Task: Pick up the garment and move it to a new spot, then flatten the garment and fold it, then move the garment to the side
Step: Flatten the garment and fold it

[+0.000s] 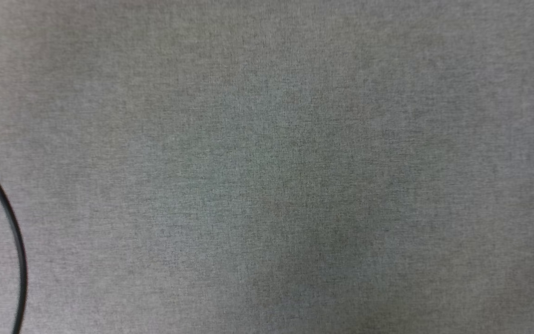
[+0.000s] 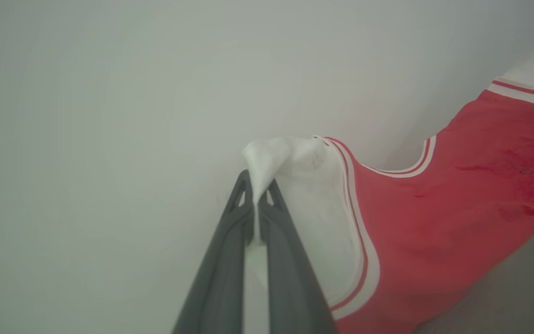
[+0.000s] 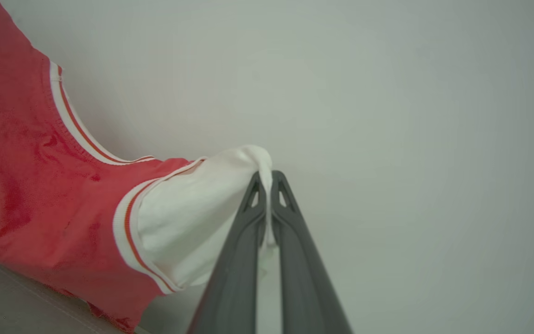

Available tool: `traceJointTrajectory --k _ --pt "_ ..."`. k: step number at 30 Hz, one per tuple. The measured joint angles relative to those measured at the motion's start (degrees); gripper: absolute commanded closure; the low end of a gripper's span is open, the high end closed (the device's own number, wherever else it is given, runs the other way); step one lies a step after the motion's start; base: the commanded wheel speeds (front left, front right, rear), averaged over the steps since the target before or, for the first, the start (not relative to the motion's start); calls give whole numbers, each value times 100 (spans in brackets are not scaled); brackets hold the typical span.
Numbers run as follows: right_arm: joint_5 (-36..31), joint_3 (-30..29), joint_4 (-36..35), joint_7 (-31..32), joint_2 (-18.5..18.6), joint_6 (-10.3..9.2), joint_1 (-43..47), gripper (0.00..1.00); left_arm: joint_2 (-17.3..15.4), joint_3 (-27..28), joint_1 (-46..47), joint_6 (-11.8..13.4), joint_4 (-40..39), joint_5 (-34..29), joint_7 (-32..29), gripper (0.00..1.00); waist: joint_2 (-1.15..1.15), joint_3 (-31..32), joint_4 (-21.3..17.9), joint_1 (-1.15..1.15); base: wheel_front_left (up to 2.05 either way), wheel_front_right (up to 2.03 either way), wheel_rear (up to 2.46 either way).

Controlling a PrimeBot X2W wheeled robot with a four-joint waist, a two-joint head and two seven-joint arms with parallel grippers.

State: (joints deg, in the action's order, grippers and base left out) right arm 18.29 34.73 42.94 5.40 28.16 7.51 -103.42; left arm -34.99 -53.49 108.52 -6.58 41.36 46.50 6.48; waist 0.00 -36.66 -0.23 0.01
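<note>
A dark cable (image 1: pixel 14 232) curves across the left edge of the grey tabletop (image 1: pixel 267 167). The left claw (image 2: pixel 258 178) is clamped tight on one white sleeve of the T-shirt (image 2: pixel 457 199). The shirt's red body stretches rightward, lifted before a pale wall (image 2: pixel 109 116). The right claw (image 3: pixel 267 174) is pinched closed on the T-shirt's opposite white sleeve.

- garment (image 2: pixel 457 199): soft red cloth with a short plush nap, matt, with darker streaks in the pile.
- sleeves (image 2: pixel 313 208): white, finer and smoother knit, matt.
- trim (image 2: pixel 369 260): ribbed red-and-white striped knit.
- left end effector (image 2: pixel 257 185), right end effector (image 3: pixel 267 178): dark grey fingers, smooth, matt, plastic-looking.
- grey surface (image 1: pixel 267 167): woven heathered cloth, fine-grained, matt.
- cord (image 1: pixel 16 232): thin, black, slight sheen.
- wall (image 3: pixel 387 93): pale, smooth, matt.
</note>
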Motion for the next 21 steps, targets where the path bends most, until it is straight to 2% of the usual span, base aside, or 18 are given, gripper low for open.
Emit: traceJointTrajectory --k 9,12,19,21 --pt "555 708 146 -612 -183 0 1455 100 -115 -249 -1660 -22 -101 275 481 100 0 459 -12 -1 0 0 0" --pt "779 876 68 -767 -182 0 2066 100 -220 -280 -2342 66 -256 409 625 100 0 657 -18 -1 0 0 0" --pt "1327 1180 -155 -1035 -27 0 3694 100 -274 -281 -4320 627 -1016 803 812 100 0 1243 -15 -1 0 0 0" --pt "1486 1274 -226 -1098 66 0 4111 100 -360 -297 -4907 710 -1246 907 834 100 0 1425 -19 -1 0 0 0"
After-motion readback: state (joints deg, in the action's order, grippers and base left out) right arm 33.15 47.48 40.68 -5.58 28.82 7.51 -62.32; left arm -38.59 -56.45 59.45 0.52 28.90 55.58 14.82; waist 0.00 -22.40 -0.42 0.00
